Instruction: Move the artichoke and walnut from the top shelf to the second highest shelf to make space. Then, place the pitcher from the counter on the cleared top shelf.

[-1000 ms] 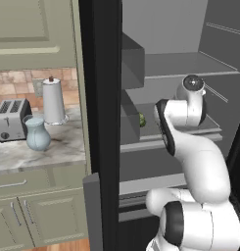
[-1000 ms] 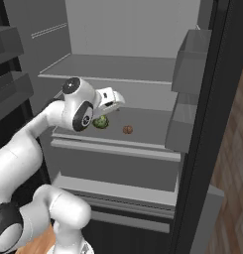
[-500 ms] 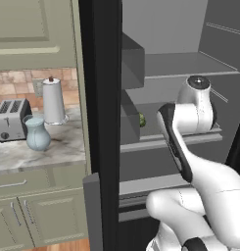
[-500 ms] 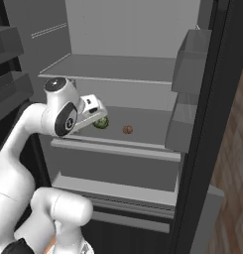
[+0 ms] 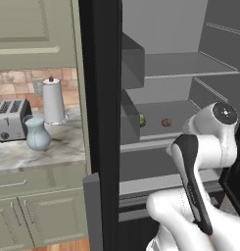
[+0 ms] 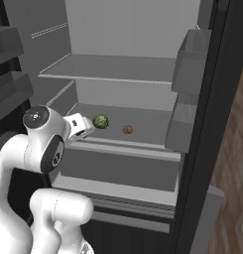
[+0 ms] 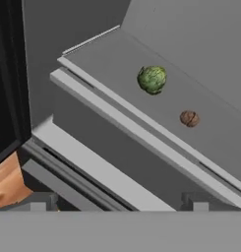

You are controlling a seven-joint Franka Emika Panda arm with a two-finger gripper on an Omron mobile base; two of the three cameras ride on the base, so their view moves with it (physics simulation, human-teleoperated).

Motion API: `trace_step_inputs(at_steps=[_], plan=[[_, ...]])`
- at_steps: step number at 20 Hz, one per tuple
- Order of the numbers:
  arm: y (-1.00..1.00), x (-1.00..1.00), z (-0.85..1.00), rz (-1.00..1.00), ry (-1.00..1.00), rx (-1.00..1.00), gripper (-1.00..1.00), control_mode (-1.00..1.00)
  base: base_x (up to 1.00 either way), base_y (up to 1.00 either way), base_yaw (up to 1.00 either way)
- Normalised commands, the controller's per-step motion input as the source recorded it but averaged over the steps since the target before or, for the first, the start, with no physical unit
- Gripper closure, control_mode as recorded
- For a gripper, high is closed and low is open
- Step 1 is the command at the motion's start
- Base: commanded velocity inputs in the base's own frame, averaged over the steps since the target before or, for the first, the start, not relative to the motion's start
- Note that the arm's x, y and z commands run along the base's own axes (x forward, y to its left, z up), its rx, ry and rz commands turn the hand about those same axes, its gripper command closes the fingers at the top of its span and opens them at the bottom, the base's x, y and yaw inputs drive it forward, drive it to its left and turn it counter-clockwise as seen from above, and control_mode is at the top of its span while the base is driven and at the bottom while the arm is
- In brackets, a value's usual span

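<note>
The green artichoke (image 6: 100,121) and the small brown walnut (image 6: 127,130) lie side by side on the second highest shelf (image 6: 124,149), behind its thick pale lip. The thin top shelf (image 6: 108,67) above them is bare. My gripper (image 6: 87,127) hangs at the shelf's front left, just short of the artichoke, open and holding nothing. In the hand view the artichoke (image 7: 152,79) and the walnut (image 7: 189,118) sit beyond the lip (image 7: 141,132). The blue-grey pitcher (image 5: 37,133) stands on the marbled counter (image 5: 55,153) left of the fridge.
A toaster (image 5: 11,118) and a white paper-towel roll (image 5: 54,101) stand behind the pitcher. The dark fridge door (image 5: 99,122) juts between the counter and the shelves. Door bins (image 6: 192,57) line the right side. A drawer front (image 6: 118,171) sits below the shelf.
My arm has drawn back and down from beside the artichoke toward the fridge's front. The artichoke and walnut have stayed put.
</note>
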Motion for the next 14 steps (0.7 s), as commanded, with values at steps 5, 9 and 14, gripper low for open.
trace_step_inputs(at_steps=[5, 9, 14], plan=[[0.0, -0.6, 0.7, 0.0, -0.05, 0.09, -1.0, -1.0, 0.0, 0.0, 0.0], [0.0, -0.29, 0.57, -0.03, -0.09, 0.02, -1.0, -1.0, 0.0, 0.0, 0.0], [0.0, -0.07, 0.09, -0.06, -0.11, 0.0, -1.0, -1.0, 0.0, 0.0, 0.0]])
